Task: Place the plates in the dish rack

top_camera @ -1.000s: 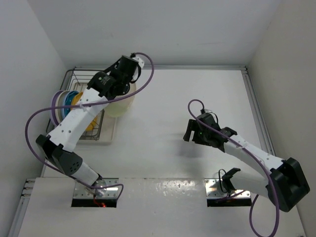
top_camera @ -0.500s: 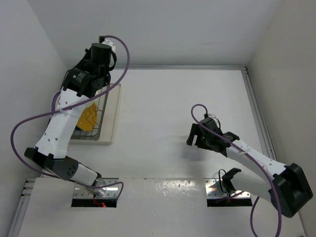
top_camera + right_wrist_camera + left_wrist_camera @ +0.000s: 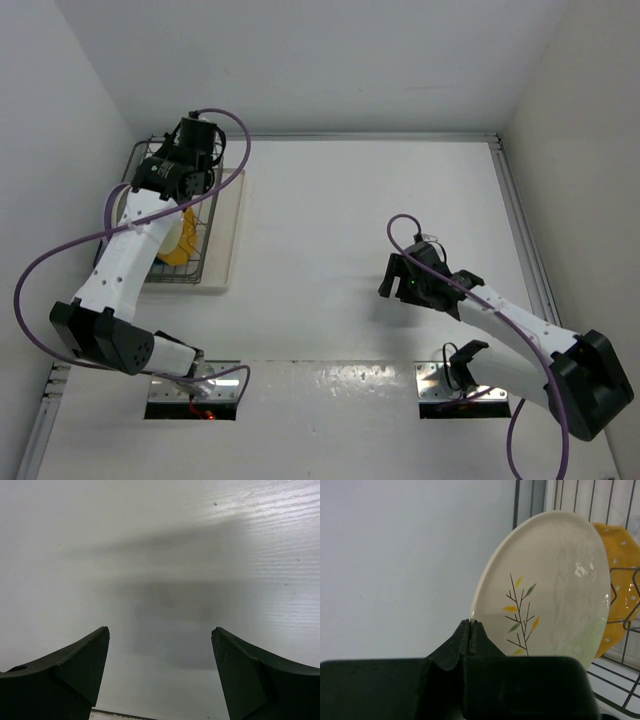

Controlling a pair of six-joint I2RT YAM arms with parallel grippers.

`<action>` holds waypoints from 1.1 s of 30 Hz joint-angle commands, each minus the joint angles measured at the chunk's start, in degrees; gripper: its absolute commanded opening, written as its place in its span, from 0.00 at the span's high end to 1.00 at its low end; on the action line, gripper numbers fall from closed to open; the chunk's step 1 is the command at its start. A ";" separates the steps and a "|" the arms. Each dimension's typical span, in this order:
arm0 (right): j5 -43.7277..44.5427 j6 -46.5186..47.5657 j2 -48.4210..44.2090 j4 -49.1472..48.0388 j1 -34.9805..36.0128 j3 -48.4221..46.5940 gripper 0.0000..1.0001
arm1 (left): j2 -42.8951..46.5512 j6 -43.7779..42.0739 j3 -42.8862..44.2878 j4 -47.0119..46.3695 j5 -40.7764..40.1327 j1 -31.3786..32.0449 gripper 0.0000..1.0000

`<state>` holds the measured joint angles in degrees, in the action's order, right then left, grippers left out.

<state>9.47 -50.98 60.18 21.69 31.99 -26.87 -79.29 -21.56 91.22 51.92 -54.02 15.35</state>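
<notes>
**Table** [image 3: 350, 220]: white, walled on three sides. No plate shows lying loose on it in the top view.

**Dish rack** [image 3: 207, 215]: dark wire on a cream drip tray [image 3: 230, 240], at the table's 10 o'clock, against the left wall.

**Left arm** [image 3: 125, 250]: reaches from the near edge over the rack and hides most of its slots, so the count of plates inside cannot be told.

**Right arm** [image 3: 510, 325]: at 4 o'clock, well apart from the rack.

**Sprig plate** [image 3: 555, 580]: cream fading to green, standing on edge inside the rack wires.

**Dotted plate** [image 3: 622, 565]: orange-yellow, upright just behind the sprig plate at its 3 o'clock.

**Left gripper** [image 3: 470, 626]: fingers pressed tight together at the sprig plate's 8 o'clock rim, and seemingly pinching it.

**Right gripper** [image 3: 160, 631]: fingers spread wide over bare table, holding nothing.

**Step in hand (judged):** seating the sprig plate in a slot beside the dotted plate. It is possibly the last plate to load.

**Next move (judged):** settle the rim between two dividers, then part the fingers and lift straight away, so the plate neither tips nor knocks its neighbour.

**Writing:** none readable. The only marking is the sprig, a dark stem with yellow and green leaves.
</notes>
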 commanded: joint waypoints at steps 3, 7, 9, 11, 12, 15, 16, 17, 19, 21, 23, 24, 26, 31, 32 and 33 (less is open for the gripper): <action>1.42 -0.96 -1.56 -1.48 0.00 1.56 0.17 | 4.40 -0.50 -2.44 -7.53 -1.09 -1.47 1.00; 1.78 -1.23 -2.44 -1.31 -0.17 2.09 0.17 | 5.98 -2.60 -7.54 -11.83 -1.09 -1.47 1.00; 1.95 -1.23 -2.44 -1.21 0.00 2.26 0.17 | 5.99 -2.61 -9.65 -12.37 -1.09 -1.47 1.00; 1.95 -1.23 -2.61 -1.13 -0.17 2.18 0.17 | 6.51 -2.61 -10.18 -12.90 -1.09 -1.47 1.00; 2.21 -1.31 -2.61 -1.21 -0.17 2.26 0.17 | 6.51 -2.61 -10.97 -12.90 -1.09 -1.47 1.00; 2.21 -1.23 -2.62 -1.04 -0.26 2.09 0.17 | 6.51 -1.47 -13.26 -13.43 -1.09 -0.33 1.00; 2.30 -1.49 -2.61 -0.86 0.00 2.17 0.17 | 6.51 -0.86 -13.26 -13.43 -1.09 0.20 1.00; 2.04 -1.49 -2.70 -0.78 -0.34 2.18 0.17 | 6.51 -0.85 -14.65 -13.43 -0.13 0.20 1.00; 2.21 -1.49 -2.88 -0.69 -0.08 2.18 0.17 | 6.51 -0.15 -15.89 -13.43 1.02 0.20 1.00; 2.48 -1.49 -3.14 -0.51 -0.08 2.26 0.17 | 7.03 1.34 -17.99 -13.43 1.54 0.20 1.00; 2.56 -1.58 -3.49 -0.25 -0.08 2.26 0.17 | 7.04 1.96 -19.23 -13.43 2.08 0.20 1.00; 2.48 -1.66 -3.58 -0.25 -0.08 2.26 0.17 | 7.04 2.48 -20.02 -13.43 3.03 0.20 1.00; 2.57 -1.75 -3.93 0.02 -0.09 2.26 0.17 | 7.04 3.36 -20.03 -12.73 3.66 0.72 1.00; 2.83 -1.49 -4.55 0.98 -0.26 1.91 0.17 | 6.51 3.98 -20.03 -12.19 2.52 0.73 0.92; 2.92 -1.58 -4.72 0.81 -0.09 1.91 0.17 | 6.51 3.98 -20.03 -12.19 2.52 0.73 0.89; 2.92 -1.40 -4.99 1.16 -0.17 1.74 0.17 | 6.51 3.98 -19.51 -12.19 1.82 0.73 0.86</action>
<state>10.63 -51.92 56.49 22.83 31.97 -24.64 -75.09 -18.28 70.85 40.95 -49.39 15.66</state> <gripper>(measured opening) 0.829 0.127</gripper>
